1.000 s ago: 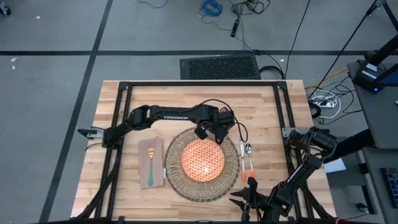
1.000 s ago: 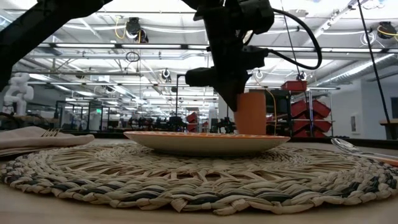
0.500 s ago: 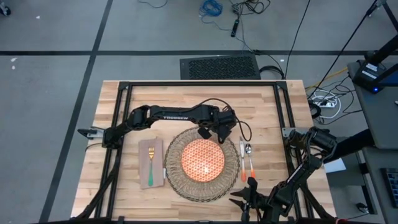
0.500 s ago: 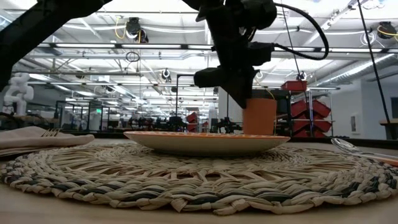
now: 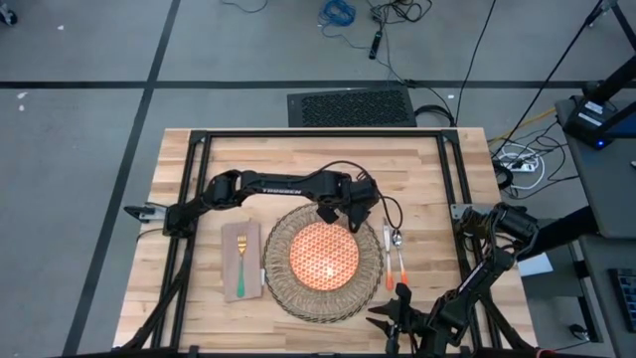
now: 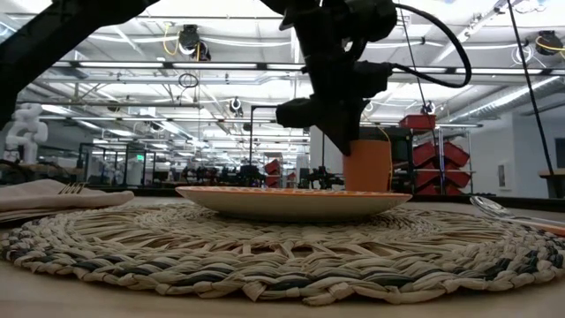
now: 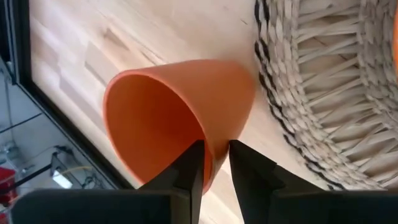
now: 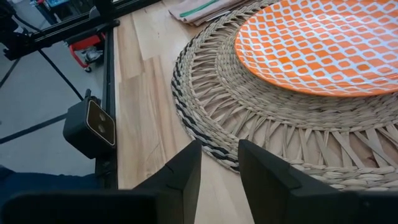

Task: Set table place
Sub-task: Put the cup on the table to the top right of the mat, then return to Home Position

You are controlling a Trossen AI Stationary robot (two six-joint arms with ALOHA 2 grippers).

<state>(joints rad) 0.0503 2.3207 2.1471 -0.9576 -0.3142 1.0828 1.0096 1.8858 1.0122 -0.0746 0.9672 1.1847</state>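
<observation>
Orange cup [image 7: 180, 112] stands on the table [image 5: 179, 308] just beside the wicker placemat [image 5: 281, 278].

Plate [image 5: 324, 255] on placemat [image 5: 277, 280]; cup [image 7: 180, 118] just beside it.

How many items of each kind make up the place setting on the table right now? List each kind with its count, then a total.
Placemat: 1
Plate: 1
Cup: 1
Napkin: 1
Fork: 1
Knife: 1
Spoon: 1
Total: 7

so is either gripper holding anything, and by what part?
Left gripper pinches the orange cup by its rim, one finger inside. Right gripper is open, holding nothing.
</observation>
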